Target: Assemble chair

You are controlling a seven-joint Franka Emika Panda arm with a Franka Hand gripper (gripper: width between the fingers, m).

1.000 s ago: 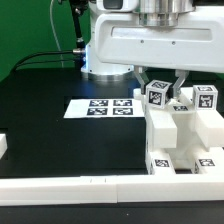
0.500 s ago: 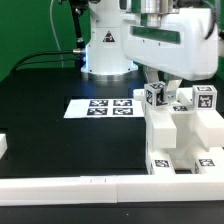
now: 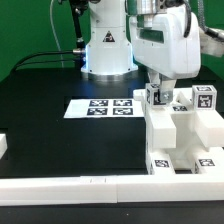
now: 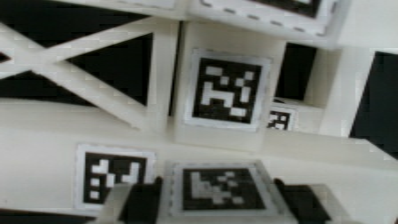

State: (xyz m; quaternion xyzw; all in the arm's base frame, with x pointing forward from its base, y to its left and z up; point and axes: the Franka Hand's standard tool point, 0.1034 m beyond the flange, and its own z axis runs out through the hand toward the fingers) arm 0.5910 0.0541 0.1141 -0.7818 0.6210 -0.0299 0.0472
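Observation:
The partly built white chair (image 3: pixel 182 135) stands at the exterior view's right, with tagged slabs and blocks stacked together. My gripper (image 3: pixel 159 92) reaches down from above and is shut on a small tagged white chair piece (image 3: pixel 156 99) seated on top of the assembly. In the wrist view the dark fingers (image 4: pixel 146 196) flank this tagged piece (image 4: pixel 219 190) on both sides and touch it. Beyond it lies a white slab with a tag (image 4: pixel 226 90) and a crossed brace (image 4: pixel 80 60). A second tagged upright piece (image 3: pixel 205 98) stands just right of the gripper.
The marker board (image 3: pixel 100 107) lies flat on the black table left of the chair. A long low white wall (image 3: pixel 70 186) runs along the front edge. A small white piece (image 3: pixel 3 147) sits at the far left. The robot base (image 3: pixel 107 45) stands behind.
The hand has turned about its vertical axis while staying on the tagged piece; its wide housing now faces sideways. The piece's tag has turned a little with it.

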